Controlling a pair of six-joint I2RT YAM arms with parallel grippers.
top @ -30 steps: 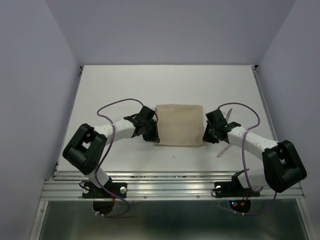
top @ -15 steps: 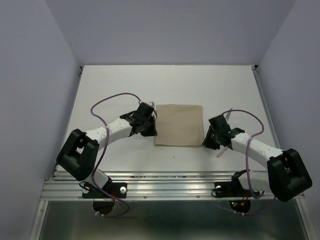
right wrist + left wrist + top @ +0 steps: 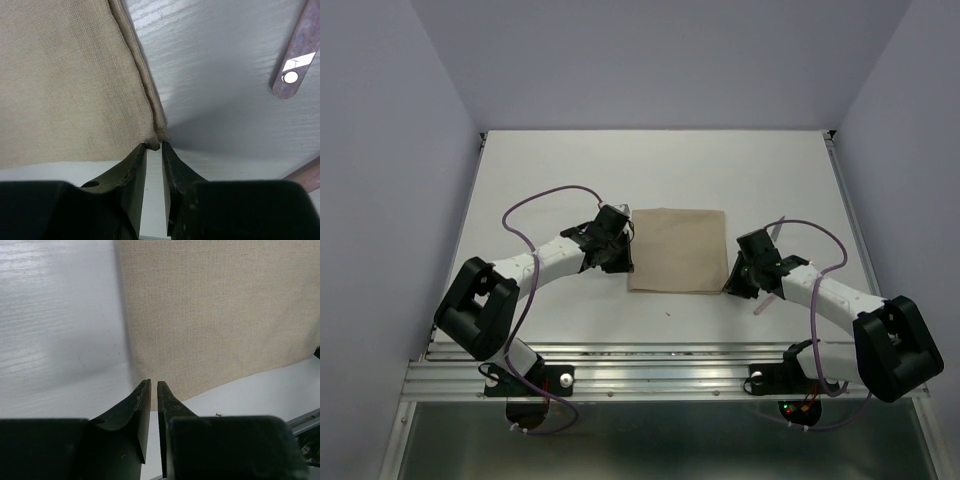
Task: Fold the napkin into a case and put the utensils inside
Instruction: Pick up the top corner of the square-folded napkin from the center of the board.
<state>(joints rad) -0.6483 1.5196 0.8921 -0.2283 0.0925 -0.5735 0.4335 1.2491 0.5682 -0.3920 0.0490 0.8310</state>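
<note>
**Item 1:** napkin [image 3: 677, 248], beige cloth, lying flat as a squarish doubled sheet at the middle of the table [image 3: 650, 170]; not yet a case.

**Item 2:** my left gripper [image 3: 153, 386], at the cloth's 8 o'clock corner. Fingers parted by a mere slit, nothing between them.

**Item 3:** my right gripper [image 3: 154, 147], at the 4 o'clock corner, tips touching the layered edge. Same slit, holding nothing (bare table shows through the gap).

**Item 4:** utensils [image 3: 294, 55], pinkish handles, out at 3 o'clock, apart from the cloth.

**Hazards:** I judge a pinch could catch only the top layer, splitting the fold. Uneven lifts would skew it. My right wrist might knock the cutlery.

**Markings:** a pale patch on one handle; no legible writing.
</note>
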